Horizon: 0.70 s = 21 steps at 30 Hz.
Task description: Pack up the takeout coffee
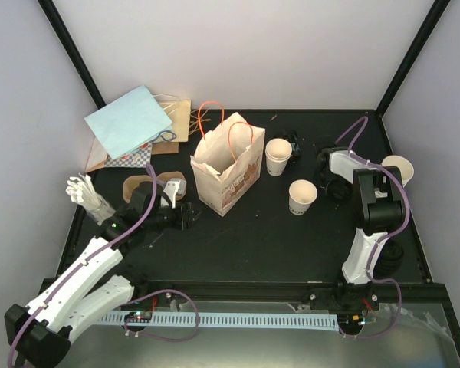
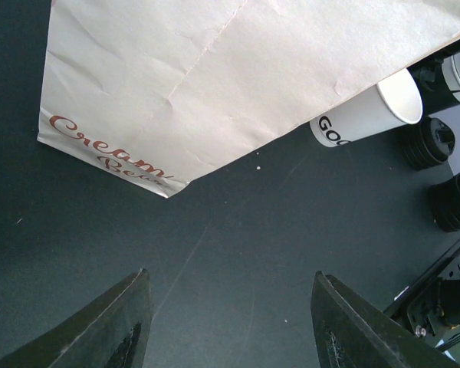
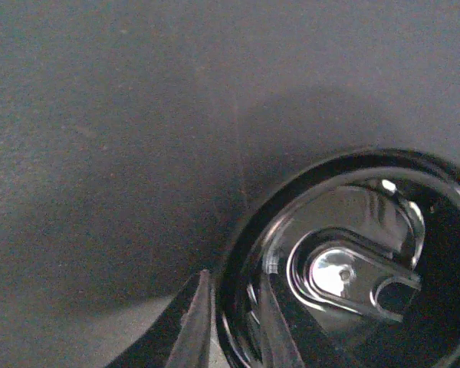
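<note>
on your counter [image 1: 253, 245] the paper bag [image 1: 226, 165] stands open. your left claw [image 2: 230, 284] hangs released, just nearside of the bag. two lidless cups [image 1: 278, 156] stand right of the bag. farther right, your right claw [image 3: 234, 287] straddles the black lid [image 3: 345, 230] rim; you can't tell if it's clenched.

Cream, orange-handled paper bag [image 1: 228, 172], white cups [image 1: 302, 195], glossy black lid [image 3: 353, 268], matte black table [image 1: 253, 238].
</note>
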Tool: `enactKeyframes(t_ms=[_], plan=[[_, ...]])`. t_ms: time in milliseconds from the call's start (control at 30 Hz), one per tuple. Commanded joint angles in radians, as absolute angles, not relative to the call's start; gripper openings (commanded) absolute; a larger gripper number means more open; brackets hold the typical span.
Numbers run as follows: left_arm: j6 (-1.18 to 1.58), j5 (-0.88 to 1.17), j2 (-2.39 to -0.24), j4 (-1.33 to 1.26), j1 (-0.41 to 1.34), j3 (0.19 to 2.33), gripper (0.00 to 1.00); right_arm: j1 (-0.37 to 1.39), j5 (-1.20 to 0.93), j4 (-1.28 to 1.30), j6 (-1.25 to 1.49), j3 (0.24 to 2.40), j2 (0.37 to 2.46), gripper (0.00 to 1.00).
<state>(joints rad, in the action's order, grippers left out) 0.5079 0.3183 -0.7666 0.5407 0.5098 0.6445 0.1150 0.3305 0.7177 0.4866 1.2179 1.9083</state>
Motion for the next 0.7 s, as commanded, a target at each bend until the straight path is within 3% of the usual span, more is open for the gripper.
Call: enactKeyframes(t_ms=[0, 333, 567, 667], plan=[[0.507, 0.33, -0.762, 0.526, 0.506, 0.644, 0.59, 0.11, 0.321, 0.708, 0.475, 1.246, 1.862, 0.15], [0.502, 0.326, -0.756, 0.532, 0.505, 0.647, 0.59, 0.11, 0.309, 0.765, 0.465, 1.289, 1.757, 0.13], [0.495, 0.333, -0.758, 0.532, 0.506, 0.664, 0.59, 0.165, 0.27, 0.845, 0.431, 1.337, 1.572, 0.13], [0.483, 0.359, -0.756, 0.522, 0.506, 0.676, 0.65, 0.223, 0.229, 0.885, 0.409, 1.349, 1.462, 0.12]])
